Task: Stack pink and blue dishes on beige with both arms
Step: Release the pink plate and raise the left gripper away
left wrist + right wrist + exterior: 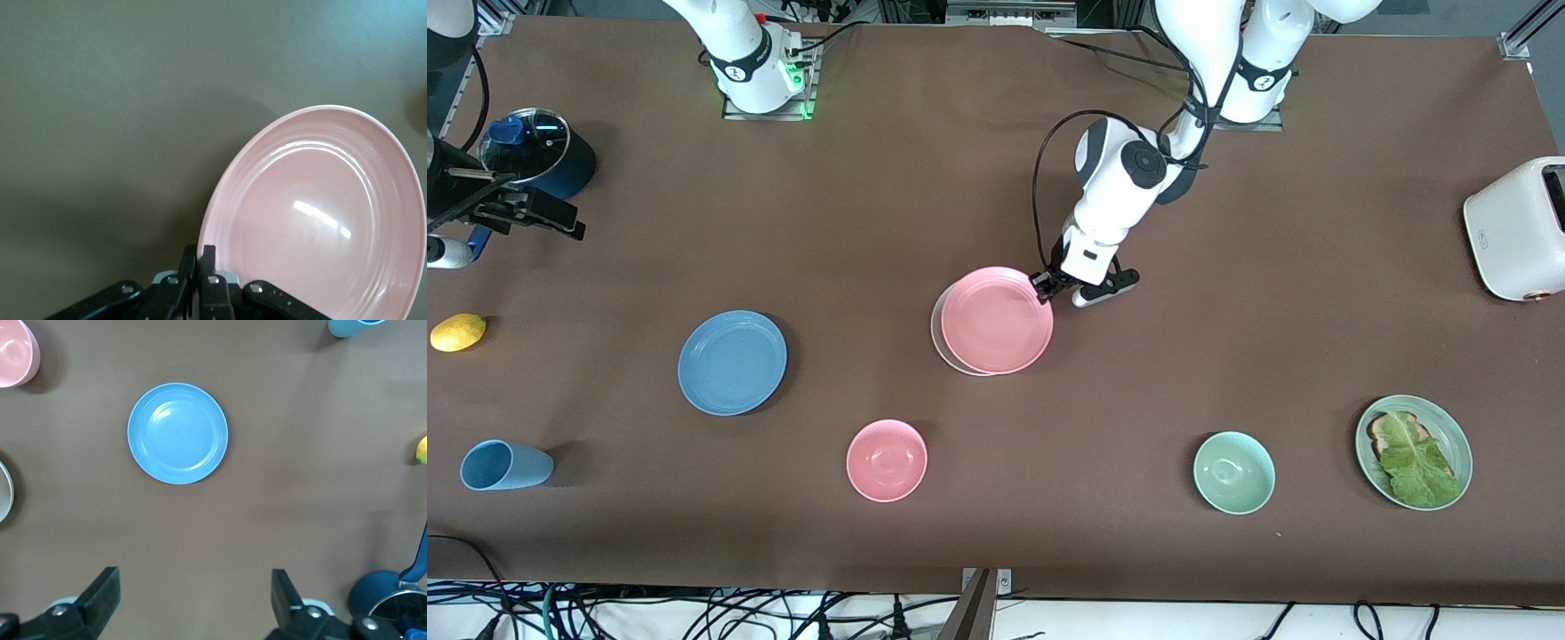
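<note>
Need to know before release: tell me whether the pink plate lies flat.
Tilted: pink plate, pinched at its rim by the left gripper, overlaps the beige plate.

Four plates are in view: one pink (998, 320), one beige (939, 333) peeking out under it, one blue (732, 362), and one pale green (1449, 427) carrying toast and lettuce. Two bowls are lying out, pink (887, 460) and green (1233, 472). One blue cup (505, 465), one lemon (458, 332), one lidded pot (538, 153) and one toaster (1516, 228) are showing too.
</note>
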